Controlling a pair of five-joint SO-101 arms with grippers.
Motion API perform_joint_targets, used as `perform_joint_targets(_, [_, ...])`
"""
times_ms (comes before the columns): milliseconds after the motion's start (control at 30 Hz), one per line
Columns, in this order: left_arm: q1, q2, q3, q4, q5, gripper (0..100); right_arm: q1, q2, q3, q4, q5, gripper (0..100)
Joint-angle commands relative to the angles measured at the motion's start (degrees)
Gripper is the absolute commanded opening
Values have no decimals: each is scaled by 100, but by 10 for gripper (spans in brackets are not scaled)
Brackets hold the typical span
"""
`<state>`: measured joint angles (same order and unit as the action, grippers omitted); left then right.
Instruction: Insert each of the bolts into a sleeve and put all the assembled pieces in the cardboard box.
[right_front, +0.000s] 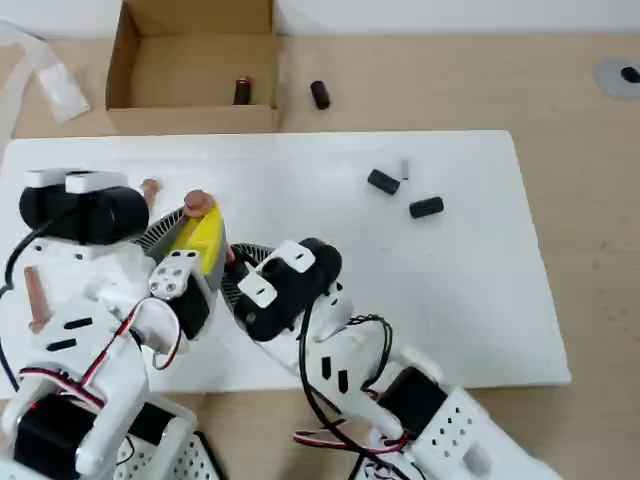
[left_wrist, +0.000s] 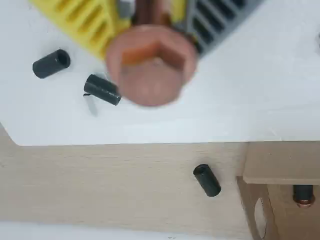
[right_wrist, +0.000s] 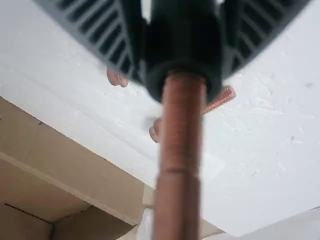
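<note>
L grip (left_wrist: 150, 17) clamped on bolt (left_wrist: 152, 70) shank, head out, over white board (right_front: 480, 300) | R grip (right_wrist: 182, 30) clamped round sleeve (right_wrist: 182, 52), bolt shank in its bore | parts looked light, stiff, slick, roll-prone; hold sleeve mid-body, bolt just under head

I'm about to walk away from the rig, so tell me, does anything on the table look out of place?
One black sleeve lies on the wooden table right beside the cardboard box, outside it and off the white board. No bolt shows in it, so it looks strayed.
</note>
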<state>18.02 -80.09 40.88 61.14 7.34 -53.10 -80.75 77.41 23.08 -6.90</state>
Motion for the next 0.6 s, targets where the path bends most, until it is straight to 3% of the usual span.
perform_joint_targets(0, [88,22,0,-9,-35,7,-48,-145,-198,-185,18,9])
perform_joint_targets(300, [738,-4,141,35,-62,9,-48,-145,-207,-158,18,9])
perform_joint_targets(433, [747,22,-35,422,-70,16,-40,-145,-215,-149,18,9])
perform_joint_targets(567, [747,31,-387,1108,-44,99,-40,-127,-215,-149,18,9])
